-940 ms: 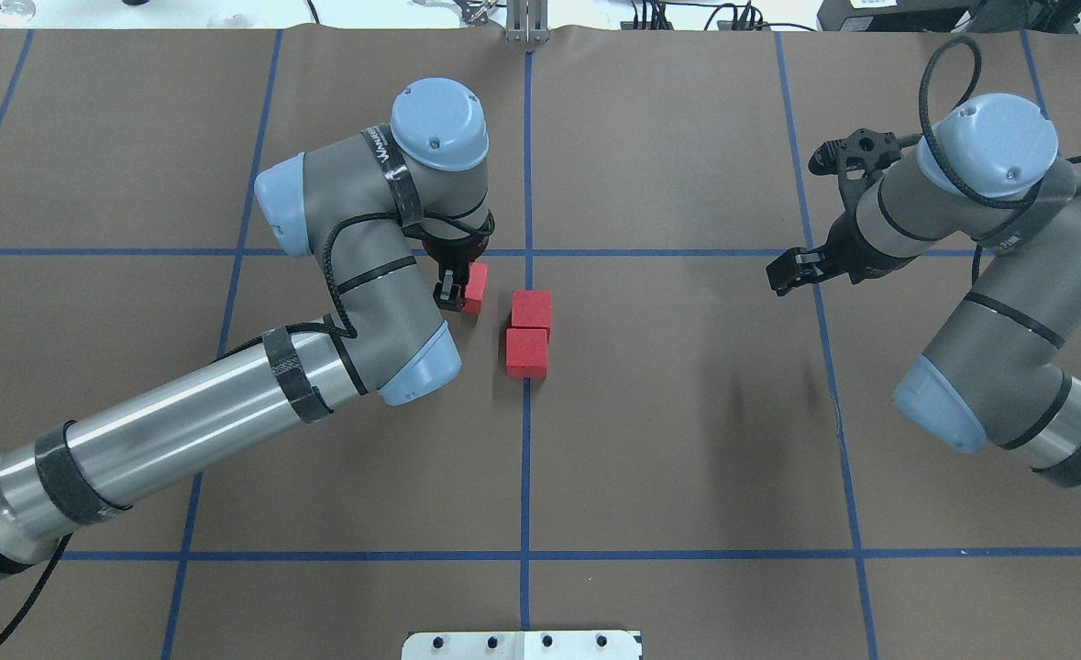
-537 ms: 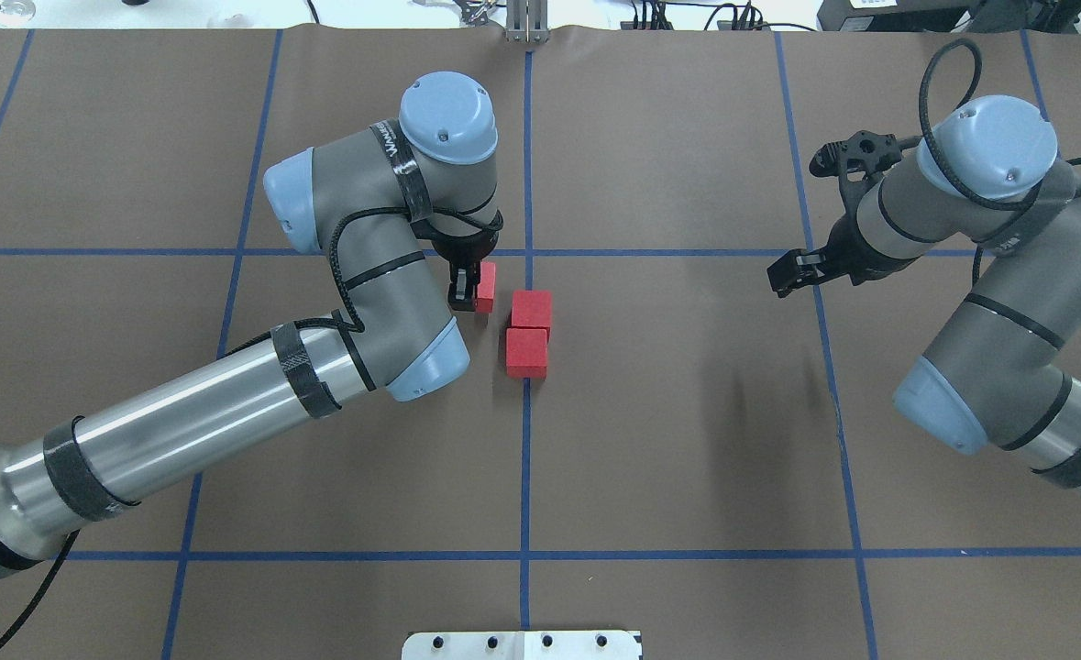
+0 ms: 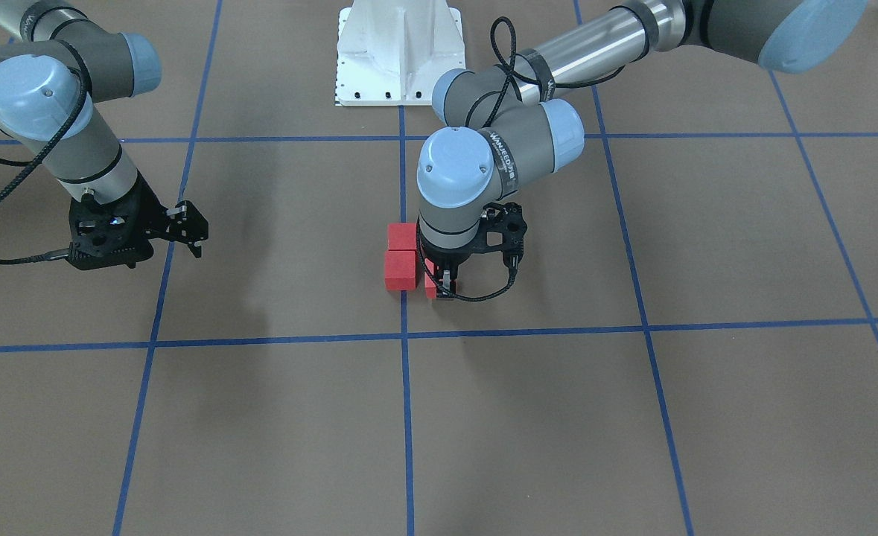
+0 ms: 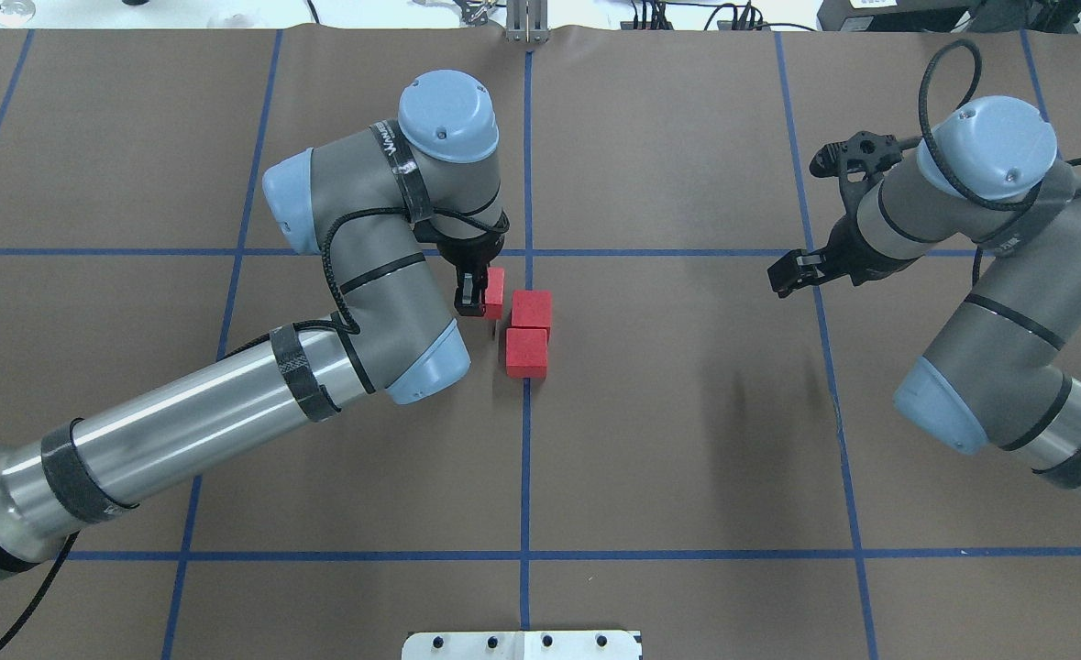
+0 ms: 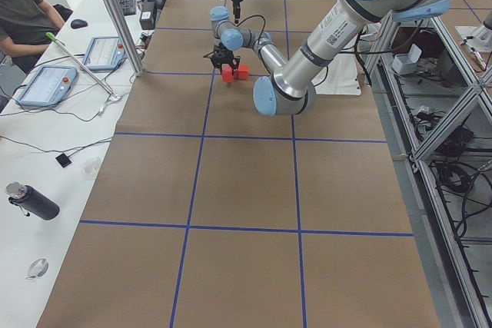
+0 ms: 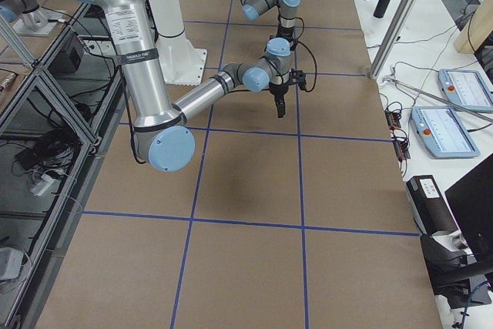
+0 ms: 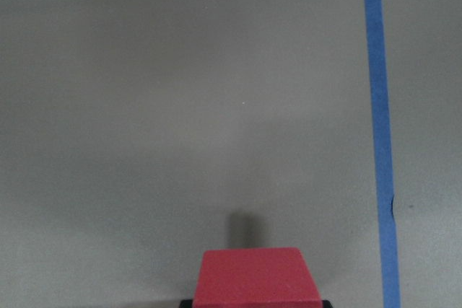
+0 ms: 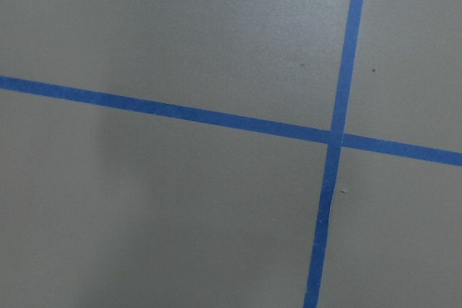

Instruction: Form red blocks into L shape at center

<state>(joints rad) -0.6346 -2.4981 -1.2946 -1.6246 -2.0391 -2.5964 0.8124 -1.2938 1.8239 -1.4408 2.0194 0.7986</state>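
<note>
Two red blocks (image 4: 532, 309) (image 4: 527, 353) lie touching, one behind the other, on the centre blue line; they also show in the front view (image 3: 402, 236) (image 3: 401, 269). My left gripper (image 4: 476, 295) is shut on the third red block (image 4: 494, 293) and holds it upright just left of the far block, a narrow gap between them. The left wrist view shows this block (image 7: 260, 275) at the bottom edge between the pads. My right gripper (image 4: 788, 273) hangs empty at the right, its fingers wide open, far from the blocks.
Brown table cover with a blue tape grid (image 4: 526, 458). A white base plate (image 4: 522, 644) sits at the near edge. In the exterior left view, an operator (image 5: 23, 13) is at a side desk beside the table, with tablets and a bottle (image 5: 31, 201) on it.
My left gripper has moved to the right with the red block, closing most of the gap to the two blocks on the centre line. The right arm has not moved.
</note>
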